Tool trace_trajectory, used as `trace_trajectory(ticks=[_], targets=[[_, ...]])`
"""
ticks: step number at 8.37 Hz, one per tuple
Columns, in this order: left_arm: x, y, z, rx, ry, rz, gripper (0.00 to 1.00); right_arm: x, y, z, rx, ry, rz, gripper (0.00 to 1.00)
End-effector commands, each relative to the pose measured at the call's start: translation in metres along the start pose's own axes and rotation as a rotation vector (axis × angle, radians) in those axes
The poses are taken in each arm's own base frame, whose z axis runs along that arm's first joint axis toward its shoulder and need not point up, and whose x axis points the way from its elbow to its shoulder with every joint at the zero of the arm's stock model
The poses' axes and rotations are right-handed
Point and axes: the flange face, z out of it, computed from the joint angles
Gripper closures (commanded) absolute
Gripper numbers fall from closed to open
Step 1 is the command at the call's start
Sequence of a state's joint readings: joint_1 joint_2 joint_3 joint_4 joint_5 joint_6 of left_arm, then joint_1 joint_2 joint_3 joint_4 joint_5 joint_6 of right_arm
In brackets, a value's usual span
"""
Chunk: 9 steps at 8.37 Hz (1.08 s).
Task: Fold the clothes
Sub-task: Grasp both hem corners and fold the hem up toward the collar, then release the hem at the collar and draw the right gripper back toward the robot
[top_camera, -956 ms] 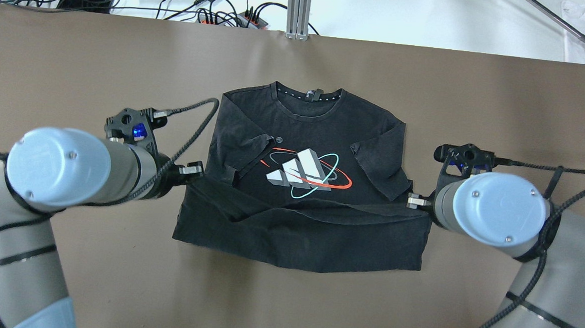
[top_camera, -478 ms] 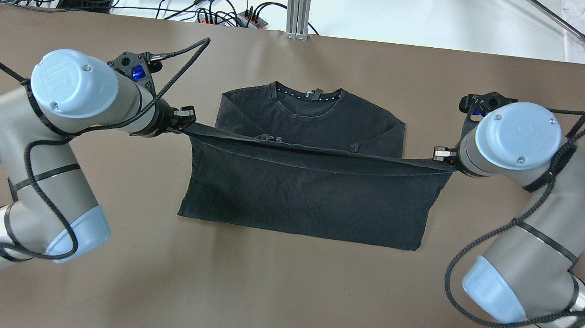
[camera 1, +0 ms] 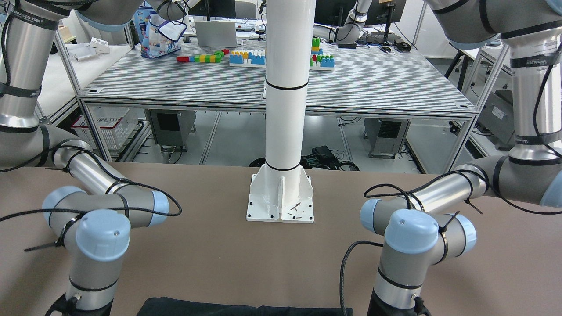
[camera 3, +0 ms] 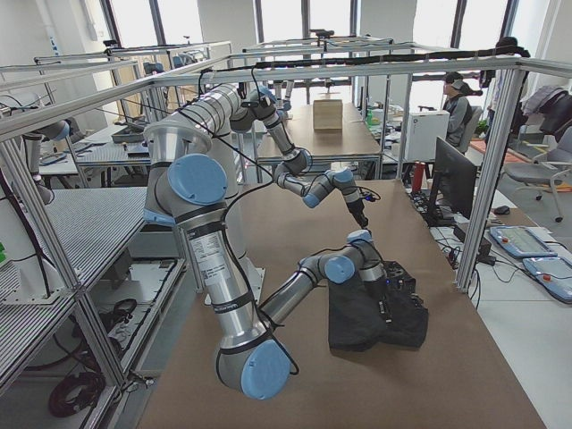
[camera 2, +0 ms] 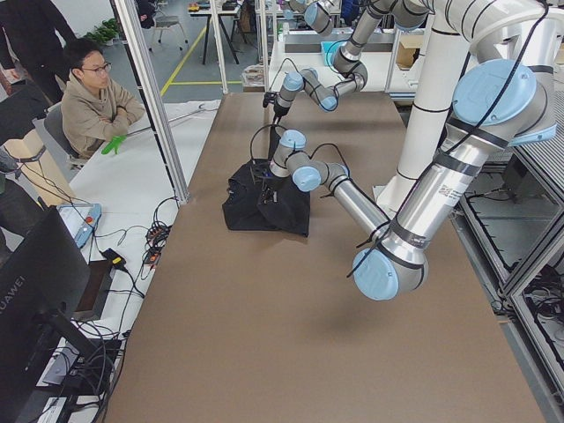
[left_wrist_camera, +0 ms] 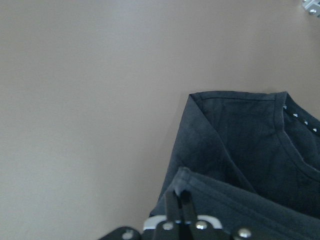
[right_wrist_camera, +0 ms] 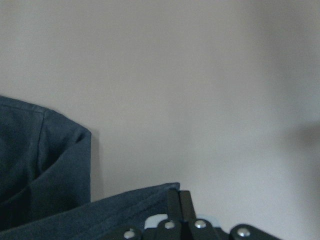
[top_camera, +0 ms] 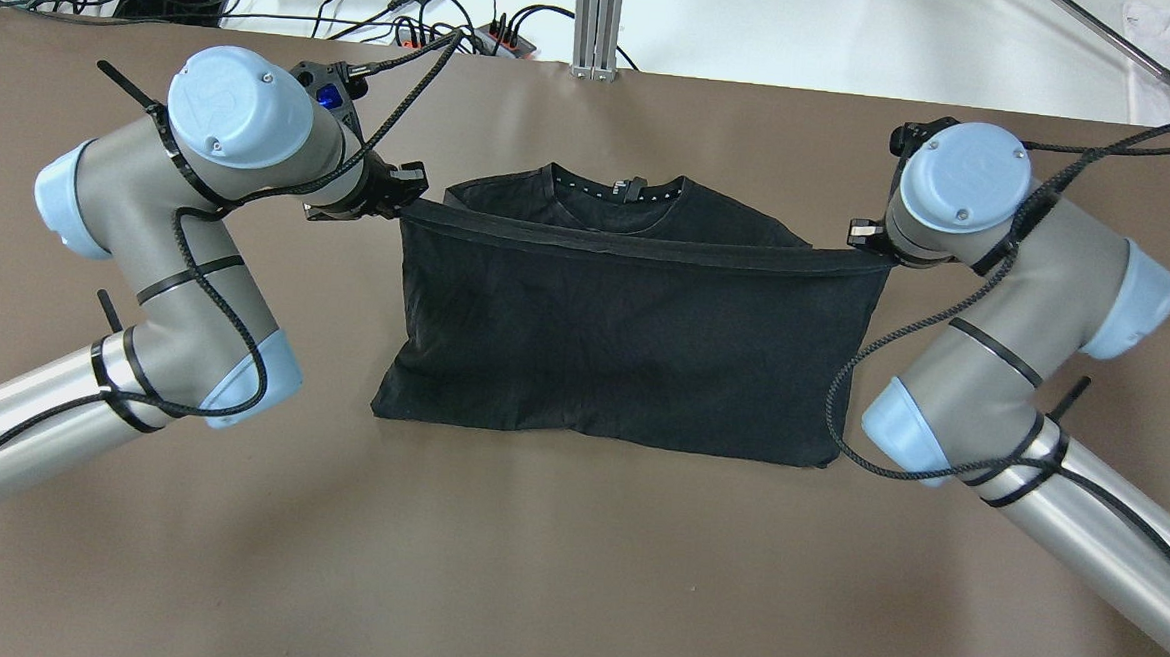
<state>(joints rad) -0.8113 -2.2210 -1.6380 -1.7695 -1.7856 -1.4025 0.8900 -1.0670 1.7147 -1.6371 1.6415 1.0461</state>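
Left gripper [top_camera: 410, 199] and right gripper [top_camera: 865, 238] are each clamped on one hem corner of the black garment [top_camera: 624, 351].

From my station, the left wrist view shows the left gripper's fingertips closed to a thin slit, with the fabric edge pinched directly between them. The right wrist view shows the same on the opposite corner. The black garment lies at the middle of the brown table [top_camera: 572, 568], with its lower half turned up and over toward the far side. The held hem [top_camera: 639, 246] runs nearly straight from one gripper to the other. It crosses just short of the collar [top_camera: 618, 185], which shows beyond it. The fold line rests on the table on the robot's side, well apart from both grippers.
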Motion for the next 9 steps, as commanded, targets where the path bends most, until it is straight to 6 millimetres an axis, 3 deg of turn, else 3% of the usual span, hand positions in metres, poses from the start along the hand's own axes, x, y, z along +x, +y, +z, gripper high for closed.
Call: trace_trajectory(ticks=[1,3,4,5,6,7,8,9], targets=[[0.007,-0.033,0.061,0.019,0.004,-0.011,1.0,-0.029,-0.03,0.062,0.028,-0.026,0.002,1.0],[0.014,-0.05,0.103,0.034,0.017,-0.01,1.0,-0.049,-0.043,0.085,0.024,-0.018,0.001,1.0],[0.009,-0.054,0.115,0.041,0.031,-0.006,1.0,-0.046,-0.043,0.102,0.035,-0.03,-0.003,1.0],[0.012,-0.059,0.123,0.044,0.024,-0.006,0.9,-0.045,-0.043,0.108,0.045,-0.045,-0.002,0.98],[0.009,-0.061,0.132,0.046,0.017,0.0,0.57,-0.046,-0.043,0.113,0.055,-0.058,0.003,0.61],[0.001,-0.062,0.141,0.052,0.037,0.006,0.38,-0.048,-0.044,0.113,0.068,-0.081,0.021,0.43],[0.0,-0.062,0.144,0.054,0.049,0.009,0.11,-0.049,-0.044,0.113,0.069,-0.088,0.054,0.36],[0.0,-0.062,0.144,0.054,0.049,0.0,0.12,-0.055,-0.047,0.106,0.075,-0.108,0.082,0.34]])
